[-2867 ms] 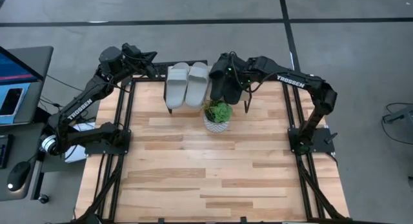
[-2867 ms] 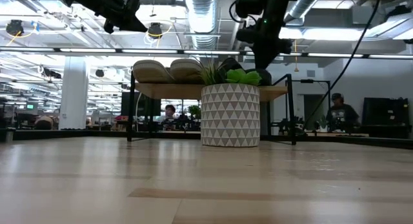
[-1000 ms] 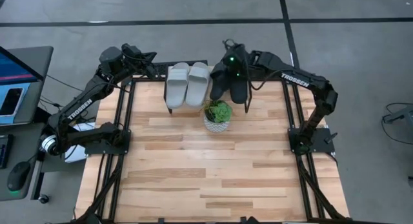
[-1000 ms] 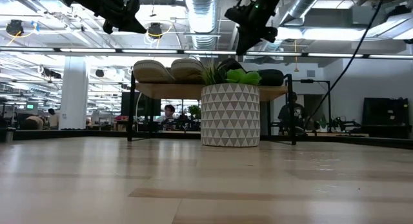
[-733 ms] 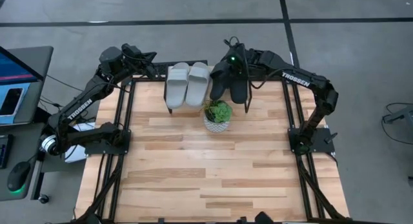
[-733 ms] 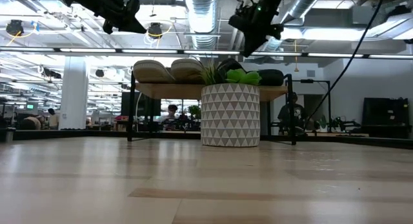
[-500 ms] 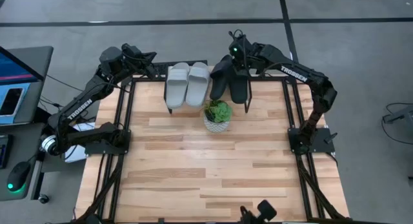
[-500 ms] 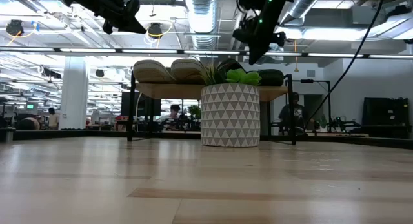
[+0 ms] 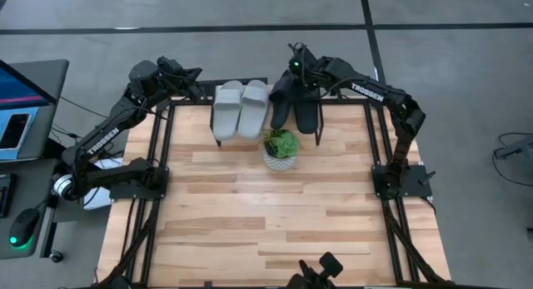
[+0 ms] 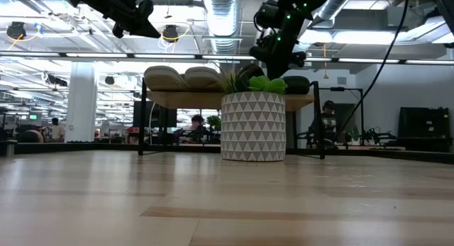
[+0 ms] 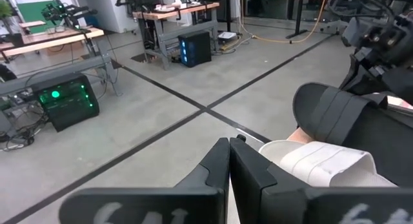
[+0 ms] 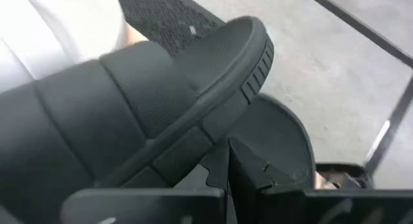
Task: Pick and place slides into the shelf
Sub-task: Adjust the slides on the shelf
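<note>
The left tool [image 9: 196, 72], fingers pressed together on nothing, hangs just off the shelf's [image 10: 301, 101] left end. Two grey slides [image 9: 240, 109] and two black slides [image 9: 296, 105] lie side by side on the shelf at the desk's [image 9: 275, 214] far edge, behind a potted plant [image 9: 281, 150]. The right tool [image 9: 296, 54], fingers together and empty, hovers over the black pair's far end.

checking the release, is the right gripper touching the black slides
Cannot tell. In the high view the right gripper overlaps the black slides on the shelf; the low view shows no plain gap.
</note>
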